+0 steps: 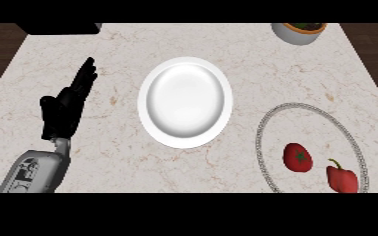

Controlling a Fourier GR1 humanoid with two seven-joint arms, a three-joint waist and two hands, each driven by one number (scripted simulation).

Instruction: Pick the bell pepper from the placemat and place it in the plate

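In the head view, the pale veined marble counter (111, 40) carries everything the task needs. The glossy white round ceramic plate (184, 102) lies near the middle with nothing in it, a spot I judge either arm could reach. To its right, with a strip of bare counter between, lies the round grey see-through placemat with a beaded rim (317, 130), its near part cut off by the view's lower edge.

Two red things lie on the mat, side by side and not touching. The one nearer the right edge I take for the red bell pepper (342, 177). It is taller than wide, with a lobed, shouldered body, glossy deep red skin and a thin curved green stalk rising from its top, and its lower end runs out of view. Just to its left lies a rounder red tomato with a green star-shaped cap (297, 157), easy to confuse with it by colour alone.

The black left hand (65, 110) on its grey forearm shows at the view's left, well apart from the plate. Its fingers are straight and point up, holding nothing. It is at rest, which fits, since the pepper lies on the opposite side. The right hand shows nowhere, though the mat sits on its side, so it seems the likelier one for the pick. The pepper is untouched, so the task looks barely begun.

At the far edge stand a pale round pot of soil (299, 31) and a dark block (59, 28), both well clear of the path from mat to plate
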